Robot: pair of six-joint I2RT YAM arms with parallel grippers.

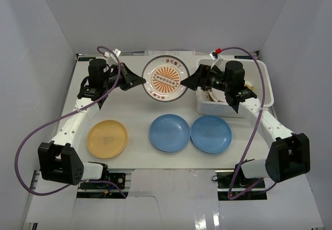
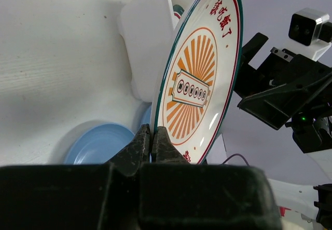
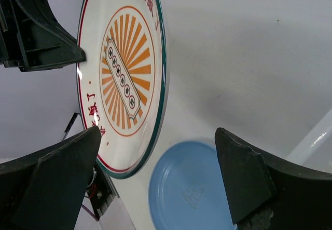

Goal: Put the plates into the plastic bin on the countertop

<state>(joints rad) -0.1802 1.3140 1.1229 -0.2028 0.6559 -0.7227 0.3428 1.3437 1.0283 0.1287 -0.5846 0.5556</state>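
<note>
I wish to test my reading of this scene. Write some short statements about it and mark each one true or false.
1. The left tool is shut on the sunburst plate. True.
2. The right tool grips that plate too. False: it is open.
3. Two blue plates lie on the countertop. True.
4. The yellow-orange plate is inside the plastic bin. False: it lies on the countertop.

Bright even light, glint on plate (image 2: 194, 79)
</note>
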